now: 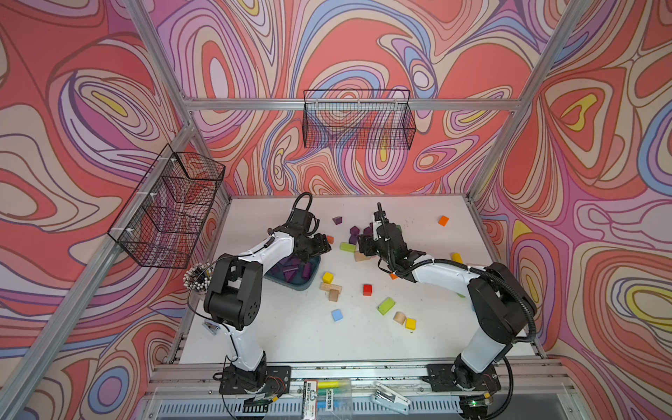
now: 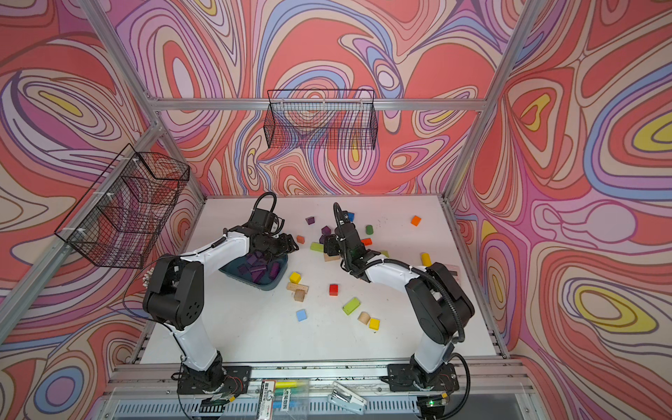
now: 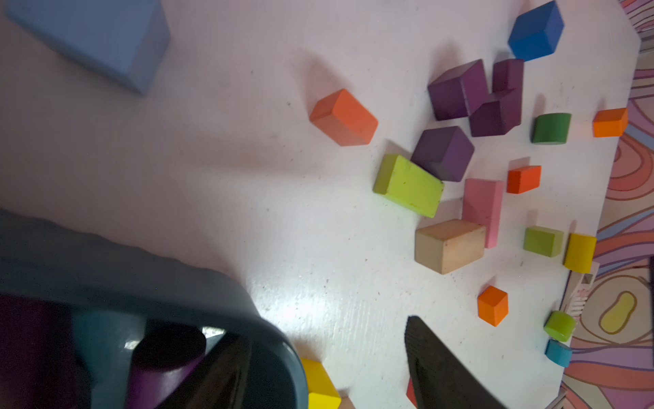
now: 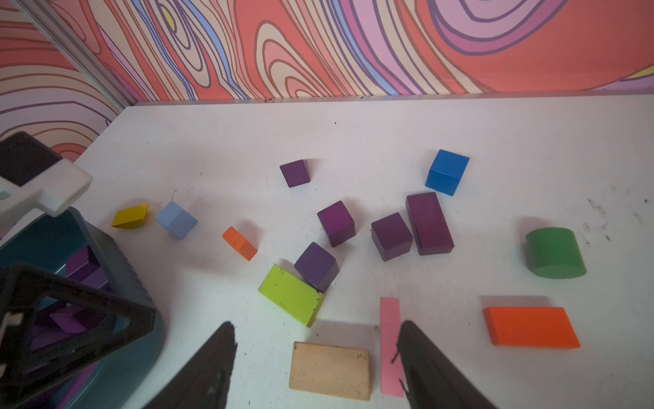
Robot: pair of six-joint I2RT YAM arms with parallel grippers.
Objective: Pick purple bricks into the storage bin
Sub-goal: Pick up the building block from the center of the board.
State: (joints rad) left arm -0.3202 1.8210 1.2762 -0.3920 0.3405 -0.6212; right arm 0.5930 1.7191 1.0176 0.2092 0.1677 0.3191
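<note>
The storage bin (image 1: 295, 284) (image 2: 267, 285) is a dark teal tray at the table's left, with several purple bricks (image 1: 291, 271) lying in it. More purple bricks lie loose mid-table: a lone cube (image 4: 294, 172), a cube (image 4: 336, 223), and a cube (image 4: 391, 236) beside a cuboid (image 4: 429, 223). A further cube (image 4: 316, 265) touches a lime block. My left gripper (image 3: 327, 331) (image 1: 323, 247) is open and empty, straddling the bin's rim (image 3: 212, 283). My right gripper (image 4: 317, 325) (image 1: 363, 245) is open and empty above a tan block, near the loose purple bricks.
A tan block (image 4: 331, 370) and a pink slab (image 4: 390, 347) lie under the right gripper, the lime block (image 4: 291, 294) just beyond. Orange slab (image 4: 531, 325), green cylinder (image 4: 555, 253) and blue cube (image 4: 446, 172) lie around. Wire baskets (image 1: 358, 120) (image 1: 171, 207) hang on the walls. Mixed blocks (image 1: 367, 290) dot the front.
</note>
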